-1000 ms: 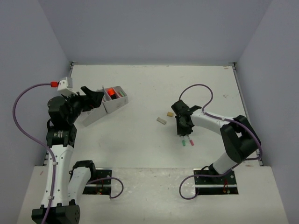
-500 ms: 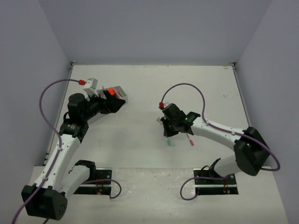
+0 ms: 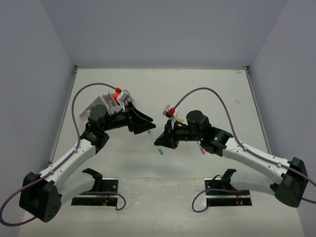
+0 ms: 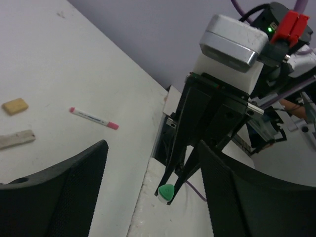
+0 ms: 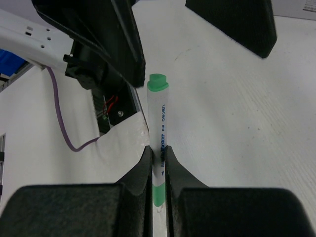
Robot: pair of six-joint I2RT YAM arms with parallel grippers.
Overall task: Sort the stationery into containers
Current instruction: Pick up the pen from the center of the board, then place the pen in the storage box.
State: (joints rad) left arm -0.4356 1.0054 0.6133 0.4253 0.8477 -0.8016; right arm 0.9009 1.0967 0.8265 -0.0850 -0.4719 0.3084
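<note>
handover step: right claw (image 5: 158,154) grasps the green marker (image 5: 158,111); the released left claw (image 4: 152,148) should next close on it.

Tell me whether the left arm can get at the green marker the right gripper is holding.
Probably yes: the left gripper is open and faces the green marker, whose green-capped end sticks out free past the right gripper, with nothing between them.

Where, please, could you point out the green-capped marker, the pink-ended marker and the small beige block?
green-capped marker (image 5: 158,123), right wrist view, white barrel below the cap.
pink-ended marker (image 4: 94,117), left wrist view, middle of the barrel.
small beige block (image 4: 15,105), left wrist view, centre of its top face.
</note>
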